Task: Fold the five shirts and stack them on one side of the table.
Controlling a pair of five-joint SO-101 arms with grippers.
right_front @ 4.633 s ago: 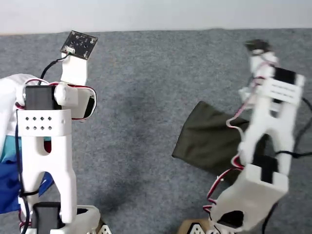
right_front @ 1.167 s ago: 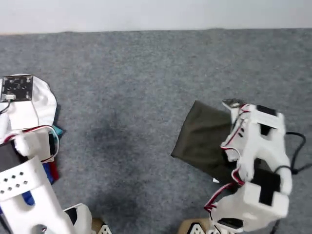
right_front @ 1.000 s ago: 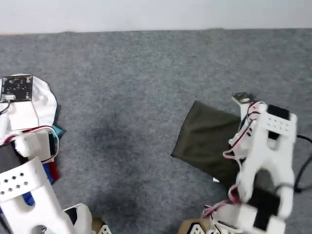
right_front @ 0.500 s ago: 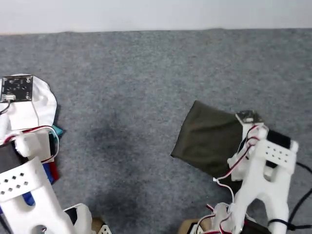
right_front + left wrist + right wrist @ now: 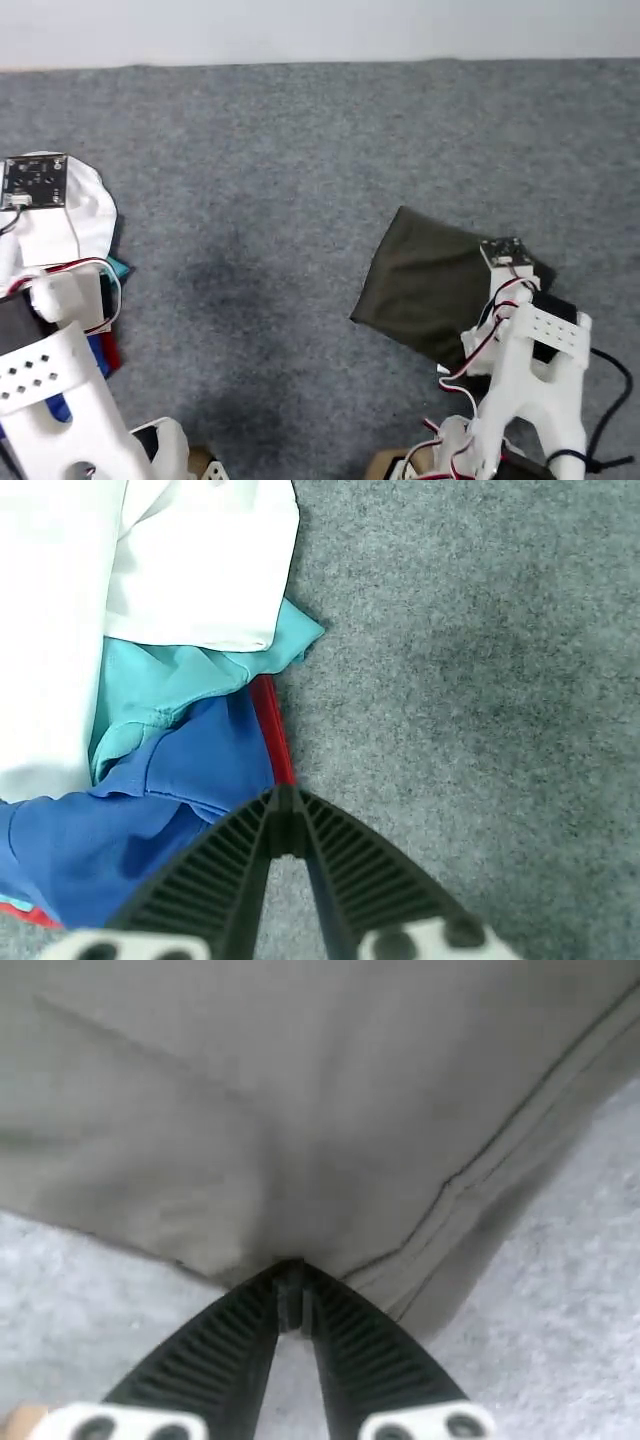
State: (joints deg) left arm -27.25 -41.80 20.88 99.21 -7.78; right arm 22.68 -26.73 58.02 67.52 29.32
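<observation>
Since the earlier frames, the right arm (image 5: 530,350) has pulled back from beyond the olive shirt (image 5: 420,285) and now sits low over its near edge. The left arm (image 5: 55,380) has shifted a little further over the shirt pile (image 5: 90,215), well apart from the olive shirt on the left-arm side. The olive shirt itself hasn't shifted.

On the right gripper (image 5: 289,1270) the jaws are fully together, tips right at the olive shirt's hem corner. Can't tell whether any cloth is nipped between them. The left gripper (image 5: 286,795) is also closed tight and holds nothing, tips over bare desk (image 5: 480,680) just beside the edge of the red shirt (image 5: 266,720).

The olive shirt is a rough folded rectangle, lying flat, skewed to the desk edge. It's thin matte cloth with soft creases and a stitched hem seam (image 5: 520,1120) along one side. My read: light, limp, no stiffness, so it will drape and open up if lifted by one layer. Grab at the hem corner through all layers. The grey felt-like desk looks grippy, so dragging may bunch it.

In the pile, the white shirt (image 5: 170,570) is on top, then the teal shirt (image 5: 170,685) and blue shirt (image 5: 150,820), with red lowest. It's loosely heaped with ragged edges. Same soft cloth, so expect the same floppy handling.
</observation>
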